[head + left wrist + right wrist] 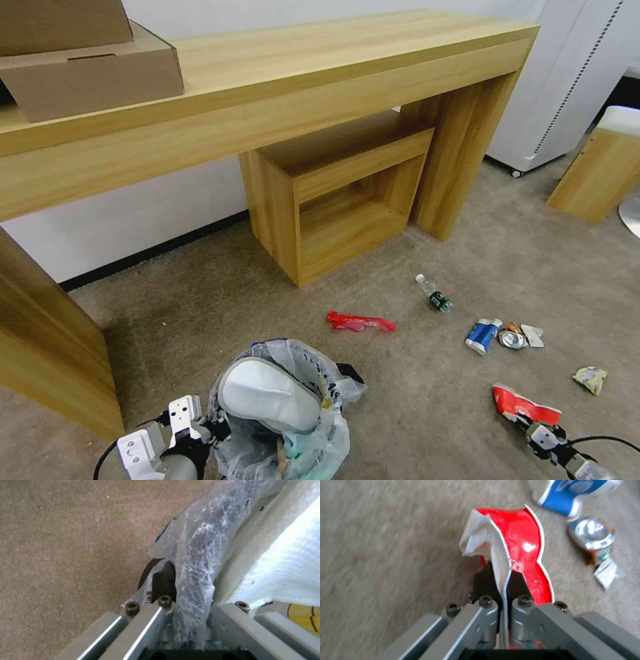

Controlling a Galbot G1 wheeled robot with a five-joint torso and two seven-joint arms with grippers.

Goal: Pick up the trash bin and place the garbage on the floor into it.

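The right gripper (502,580) pinches the crushed red-white cup (516,545) between closed fingers, just above the carpet (413,400) near the blue-white packet (483,335) and crushed can (512,337). The left gripper (181,585) clamps the bag-covered rim of the trash bin (293,427), which holds a white slipper (270,395).

A long light-wood desk (280,87) spans the upper part of the head view, with two stacked brown cardboard boxes (87,67) resting on its top at the left end. Beneath the desk, beside its right leg, stands an open-fronted wooden cube shelf (333,200) on the grey-brown carpet (200,300). To the right, close to the desk, a white cabinet on castors (573,73) stands against the wall, with a wooden stool with a white seat (603,167) near it.
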